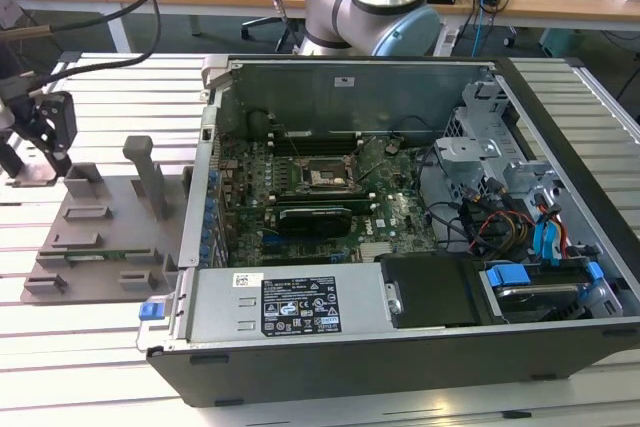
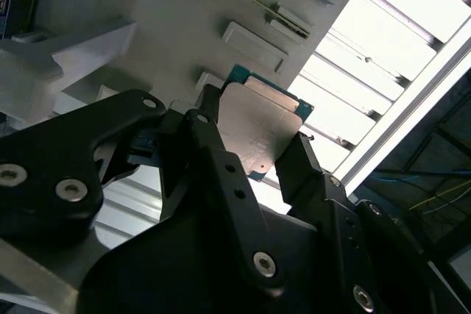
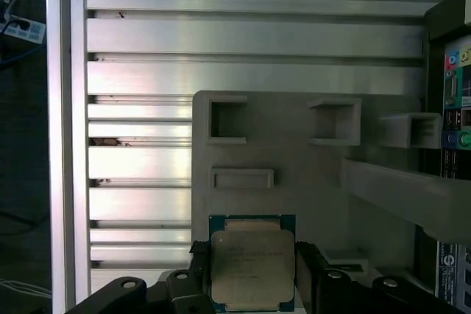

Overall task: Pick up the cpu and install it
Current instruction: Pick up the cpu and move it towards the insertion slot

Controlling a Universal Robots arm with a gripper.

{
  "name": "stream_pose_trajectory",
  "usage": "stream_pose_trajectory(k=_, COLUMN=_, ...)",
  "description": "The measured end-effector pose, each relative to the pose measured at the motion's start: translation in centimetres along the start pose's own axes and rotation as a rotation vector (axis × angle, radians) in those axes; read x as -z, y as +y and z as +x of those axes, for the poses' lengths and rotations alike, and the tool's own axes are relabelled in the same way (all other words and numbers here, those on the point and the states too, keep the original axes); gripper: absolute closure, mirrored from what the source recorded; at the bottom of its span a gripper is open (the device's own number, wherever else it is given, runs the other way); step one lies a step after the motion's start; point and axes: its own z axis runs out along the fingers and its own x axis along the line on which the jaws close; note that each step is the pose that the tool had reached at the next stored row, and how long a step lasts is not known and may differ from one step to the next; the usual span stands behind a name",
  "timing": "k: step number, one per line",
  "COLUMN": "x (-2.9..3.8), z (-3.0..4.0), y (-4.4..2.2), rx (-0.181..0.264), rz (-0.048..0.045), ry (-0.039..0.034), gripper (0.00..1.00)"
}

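My black gripper (image 2: 254, 154) clasps the flat silver-grey square cpu (image 2: 262, 124) by opposite edges over the grey plastic tray (image 2: 147, 5); I'd keep it level.

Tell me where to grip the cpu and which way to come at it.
Grip the cpu by two opposite side edges, coming square onto its flat metal top. It is thin, flat and square, so only the edges give parallel faces to pinch. In the second wrist view the gripper holds it just so, with the jaws on opposite edges and the lid facing the wrist.
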Motion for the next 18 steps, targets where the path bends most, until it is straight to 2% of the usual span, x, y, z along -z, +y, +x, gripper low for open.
stream_pose_trajectory(k=17, x=1.72, z=-0.05, y=-0.07, rx=0.0, rz=-0.0001, ry=-0.0001, gripper=0.45)
stream_pose_trajectory(k=18, x=2.36, z=-0.07, y=-0.1, rx=0.0, rz=0.0, ry=0.0, gripper=0.45)
